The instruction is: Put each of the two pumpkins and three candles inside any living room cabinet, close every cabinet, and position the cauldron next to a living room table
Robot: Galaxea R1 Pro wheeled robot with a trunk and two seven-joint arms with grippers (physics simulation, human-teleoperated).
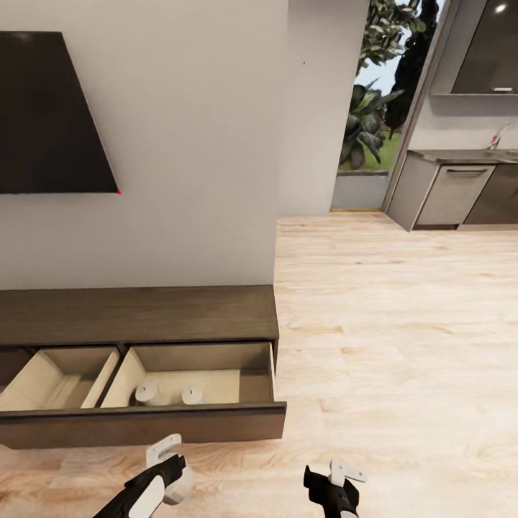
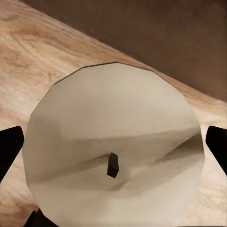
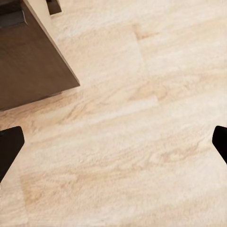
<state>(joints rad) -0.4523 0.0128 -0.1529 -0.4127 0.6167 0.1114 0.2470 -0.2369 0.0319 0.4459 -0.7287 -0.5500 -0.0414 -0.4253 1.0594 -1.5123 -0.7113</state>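
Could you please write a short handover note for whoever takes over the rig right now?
Left gripper: shut on the third candle, just in front of the cabinet.
Right gripper: open, holding nothing, over the floor.
Done: two candles stand in the open right drawer.
Left: drop the held candle in, shut both open drawers. Pumpkins, cauldron and table: location unknown from here.

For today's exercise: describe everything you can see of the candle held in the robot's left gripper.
The candle is a stubby, off-white, faceted cylinder with a matt, waxy look and a short dark wick in the middle of its top. The left wrist view looks onto its top, with a dark gripper fingertip at each side. In the head view it sits in the left gripper, above the wooden floor, in front of the cabinet.
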